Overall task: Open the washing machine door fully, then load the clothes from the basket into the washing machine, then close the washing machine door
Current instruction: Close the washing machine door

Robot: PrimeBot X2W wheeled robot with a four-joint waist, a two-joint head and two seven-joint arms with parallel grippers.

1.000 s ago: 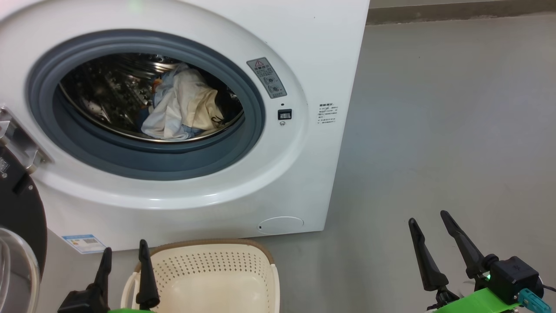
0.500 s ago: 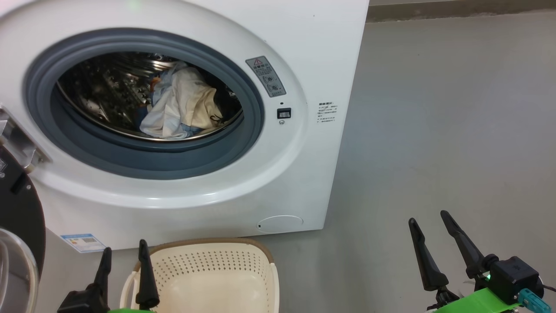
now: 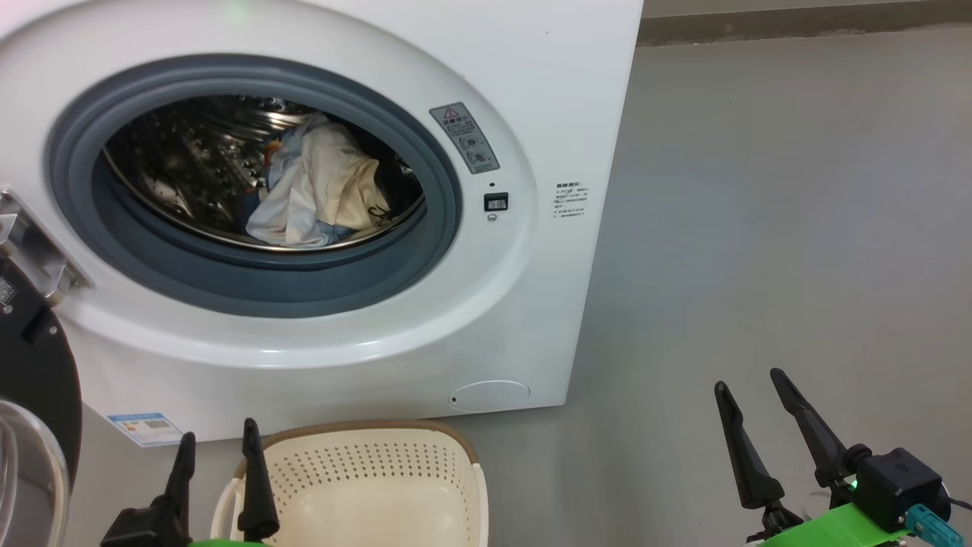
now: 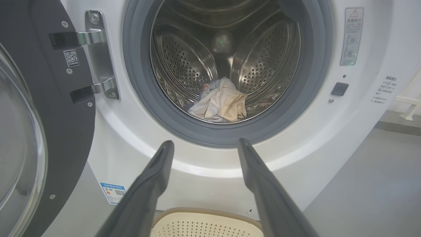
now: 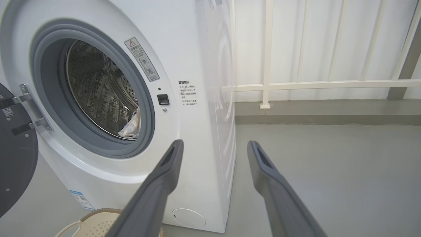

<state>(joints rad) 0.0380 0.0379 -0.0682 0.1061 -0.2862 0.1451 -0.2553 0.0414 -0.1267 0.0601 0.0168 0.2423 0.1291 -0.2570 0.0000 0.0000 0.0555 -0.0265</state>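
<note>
White cabinet of the washing machine (image 3: 547, 91) fills the upper left of the head view. Its right edge drops to bare grey floor (image 3: 774, 228), which lies open across the right half of the frame. The washing machine door (image 3: 34, 365) hangs swung wide at the left edge, with its black face and glass bowl in sight, carried on a metal hinge (image 4: 98, 59) left of the opening. The round opening faces the camera and is ringed by a grey gasket (image 3: 266, 292). The drum (image 4: 184, 59) runs straight back into the cabinet.

The clothes (image 3: 311, 190) lie bundled on the drum bottom, right of centre, behind the gasket lip. The basket (image 3: 364, 427) stands on the floor at lower centre, just before the machine's base, with its long side across the frame and its pale bottom in plain sight.

Left gripper (image 3: 219, 430) is at lower left, fingers spread, holding nothing, at the basket's left rim. Right gripper (image 3: 748, 379) is at lower right, fingers spread, holding nothing, well apart from the machine over open floor.
</note>
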